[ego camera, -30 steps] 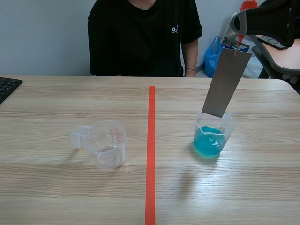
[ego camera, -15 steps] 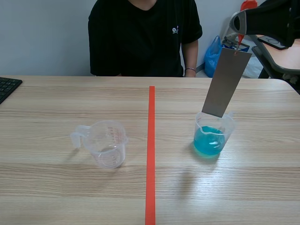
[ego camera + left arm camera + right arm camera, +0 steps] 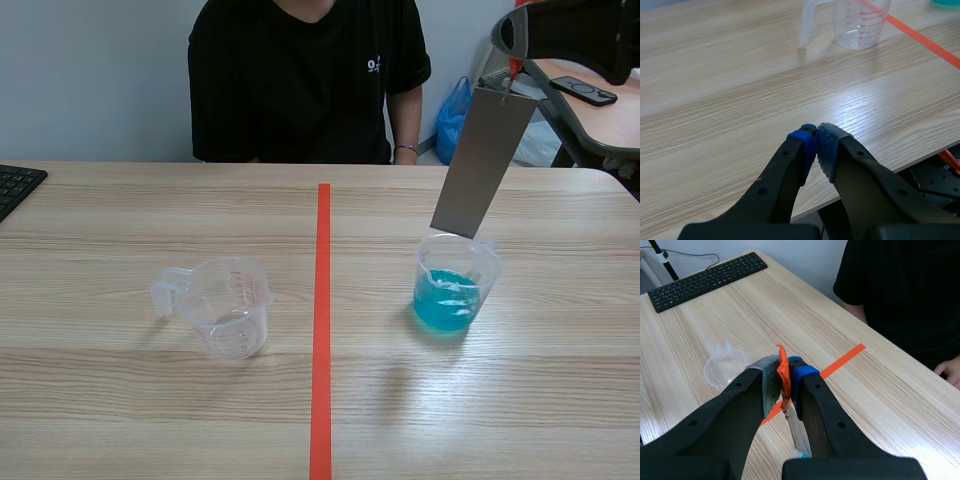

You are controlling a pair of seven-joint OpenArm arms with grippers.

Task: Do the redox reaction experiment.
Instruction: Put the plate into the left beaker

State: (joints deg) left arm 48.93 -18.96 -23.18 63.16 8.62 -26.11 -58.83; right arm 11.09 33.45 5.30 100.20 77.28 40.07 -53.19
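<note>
A grey metal strip (image 3: 481, 165) hangs tilted from my raised right gripper (image 3: 514, 66), which is shut on the strip's orange tab (image 3: 783, 371). The strip's lower end is just above the rim of a clear beaker (image 3: 453, 285) with blue liquid, right of the red line. An empty clear measuring cup (image 3: 227, 305) stands left of the line. In the left wrist view that cup (image 3: 861, 22) is far ahead of my left gripper (image 3: 816, 139), which is shut on nothing near the table's front edge.
A person in a black shirt (image 3: 305, 80) sits across the table. A black keyboard (image 3: 15, 185) lies at the far left edge. The red tape line (image 3: 321, 320) runs down the table's middle. A blue bag (image 3: 455, 118) sits beyond the table.
My right gripper has risen, lifting the strip's lower end from the beaker's rim to just above it. The left arm has moved.
</note>
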